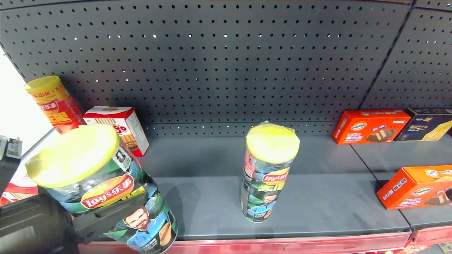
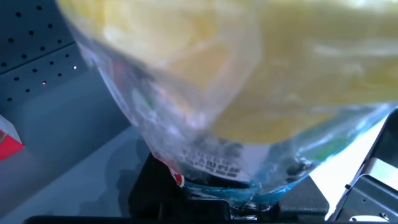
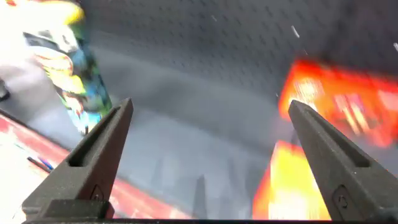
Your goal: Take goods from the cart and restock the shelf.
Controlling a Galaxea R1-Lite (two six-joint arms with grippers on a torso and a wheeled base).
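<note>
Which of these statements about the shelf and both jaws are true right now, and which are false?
1. The left jaws are shut on a yellow-lidded, green-and-blue cylindrical chip can. True.
2. The right jaws carry an orange box. False: they stand open with nothing between them.
3. A chip can lies on its side on the shelf. False: the second yellow-lidded chip can stands upright on the grey metal shelf.
4. Two orange cardboard boxes lie to the right of that standing can. True.
</note>
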